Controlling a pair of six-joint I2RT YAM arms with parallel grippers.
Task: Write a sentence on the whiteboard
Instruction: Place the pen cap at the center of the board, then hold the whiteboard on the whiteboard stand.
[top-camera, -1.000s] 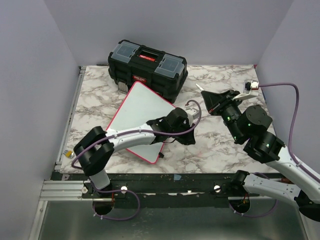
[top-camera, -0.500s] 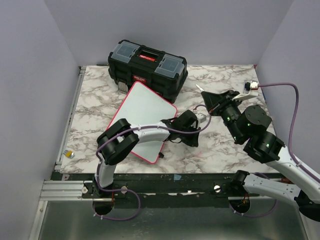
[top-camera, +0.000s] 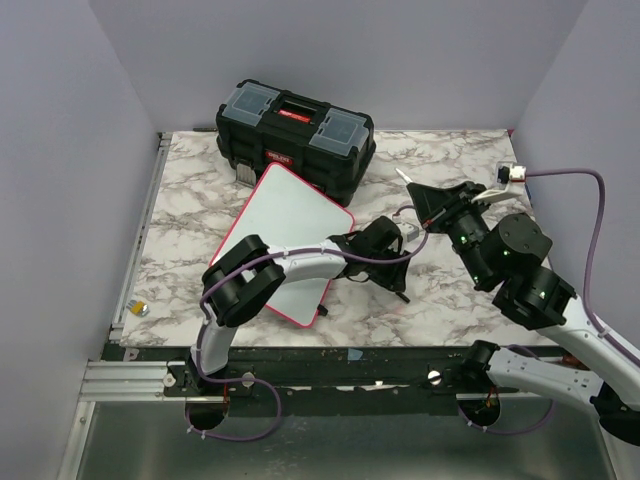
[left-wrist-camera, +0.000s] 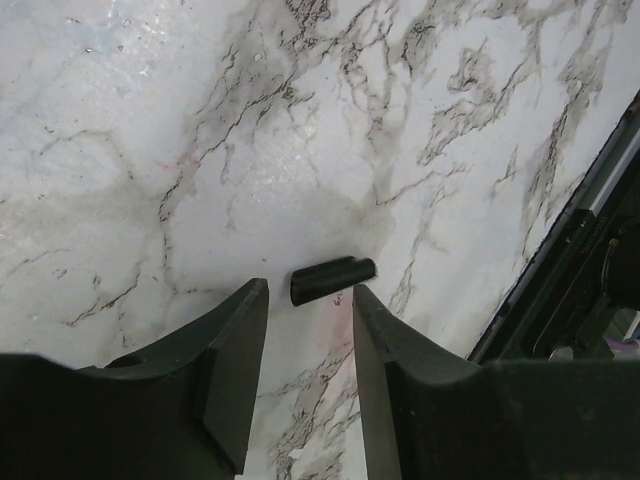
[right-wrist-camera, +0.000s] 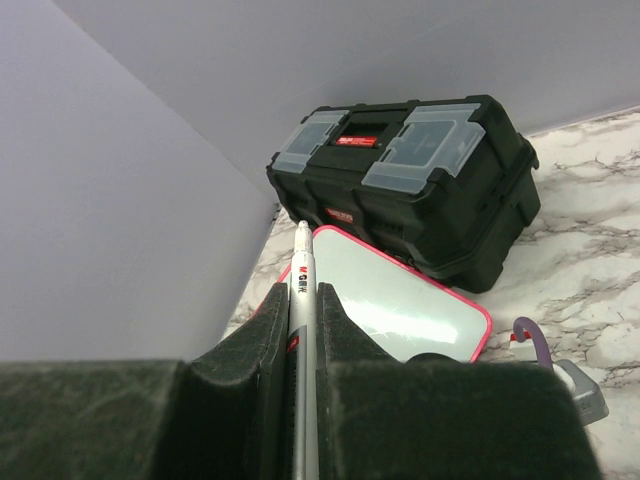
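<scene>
Jaws of left gripper (left-wrist-camera: 308, 292) apart over small black cylindrical piece (left-wrist-camera: 335, 279) on marble table (left-wrist-camera: 200, 120); right gripper (right-wrist-camera: 303, 300) clamped on white marker pen (right-wrist-camera: 302, 250).

Parted fingers (left-wrist-camera: 235, 370) hang above a small black cap (left-wrist-camera: 333, 280) on the marble table (left-wrist-camera: 200, 150).

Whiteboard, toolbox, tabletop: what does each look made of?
Whiteboard: glossy white face, likely a coated sheet, since it shows soft reflections in the right wrist view; the pink-red rim looks like plastic.
Toolbox: matte black moulded plastic, with clear lid compartments.
Tabletop: marble pattern, but very flat and even, so possibly printed laminate or vinyl; real stone cannot be ruled out.
</scene>
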